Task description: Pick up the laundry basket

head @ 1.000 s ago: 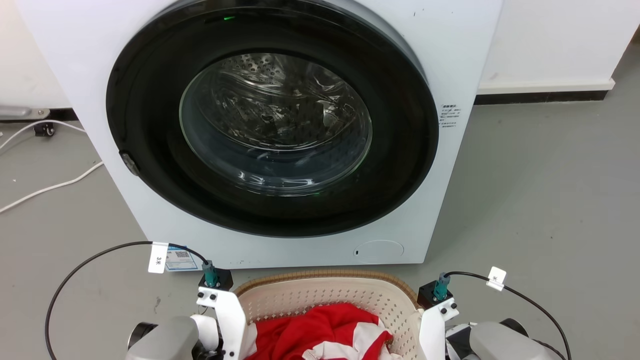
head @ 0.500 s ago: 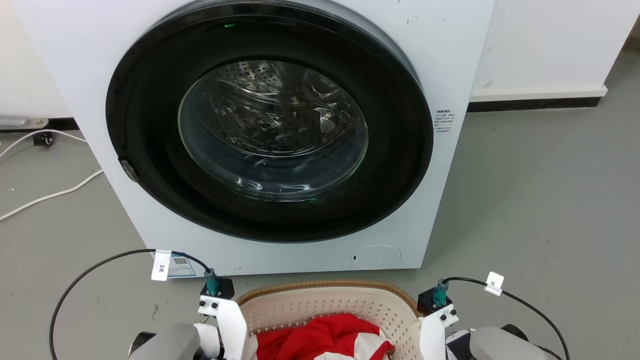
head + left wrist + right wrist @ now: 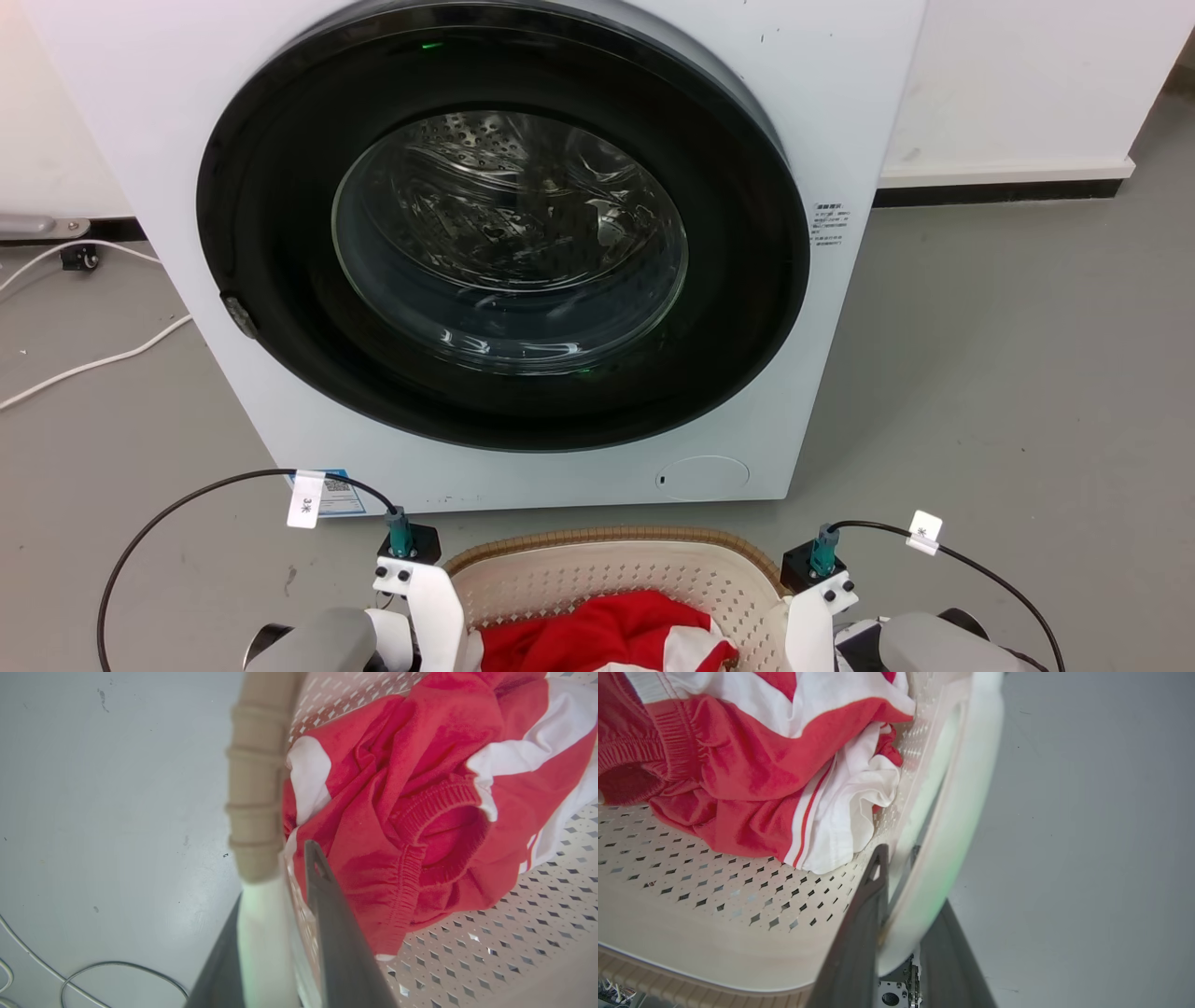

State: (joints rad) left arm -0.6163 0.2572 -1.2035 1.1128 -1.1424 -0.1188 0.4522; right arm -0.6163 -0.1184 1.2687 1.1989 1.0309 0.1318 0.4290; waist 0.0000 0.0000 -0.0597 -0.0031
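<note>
Our left gripper (image 3: pixel 275 875) and right gripper (image 3: pixel 910 877) pinch the laundry basket (image 3: pixel 597 569) at 9 and 3 o'clock; we should lift both evenly, holding it level.

Laundry area: washing machine (image 3: pixel 523 243), concrete floor (image 3: pixel 1008 373)

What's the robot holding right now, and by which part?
The laundry basket, by its white side handles: the left gripper clamps one, the right gripper the other.
</note>
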